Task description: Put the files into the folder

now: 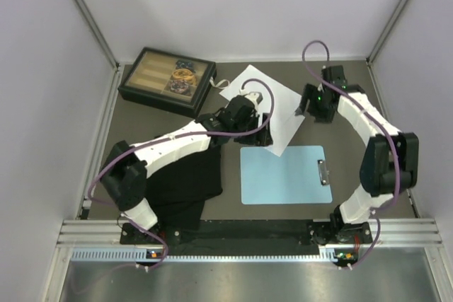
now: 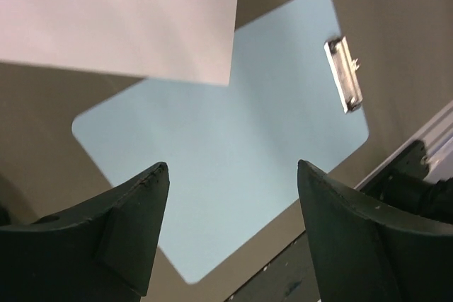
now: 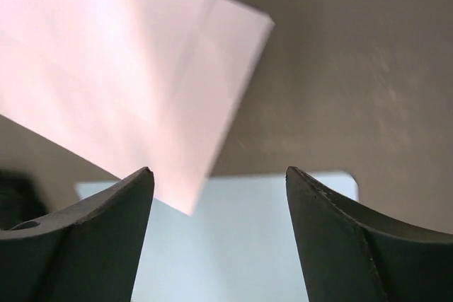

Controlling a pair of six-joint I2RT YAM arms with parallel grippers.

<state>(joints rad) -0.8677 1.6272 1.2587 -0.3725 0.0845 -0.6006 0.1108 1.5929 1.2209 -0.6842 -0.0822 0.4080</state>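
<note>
Two white files [image 1: 263,104] lie overlapped on the table behind the light-blue folder [image 1: 283,175], their near corner reaching over the folder's far edge. The folder's silver clip [image 1: 323,172] is on its right short edge. My left gripper [image 1: 262,134] hovers open over the files' near-left edge. The left wrist view shows the folder [image 2: 226,153], its clip [image 2: 343,76] and a sheet [image 2: 120,12] beyond the open gripper [image 2: 233,171]. My right gripper [image 1: 305,109] stands open beside the files' right corner. Between its jaws [image 3: 219,171] I see both sheets [image 3: 106,68] and the folder [image 3: 248,245], with nothing held.
A black cloth [image 1: 185,182] lies at the near left, under the left arm. A dark compartment box [image 1: 168,79] stands at the back left. White walls enclose the table on three sides, and a metal rail [image 1: 248,235] runs along the near edge.
</note>
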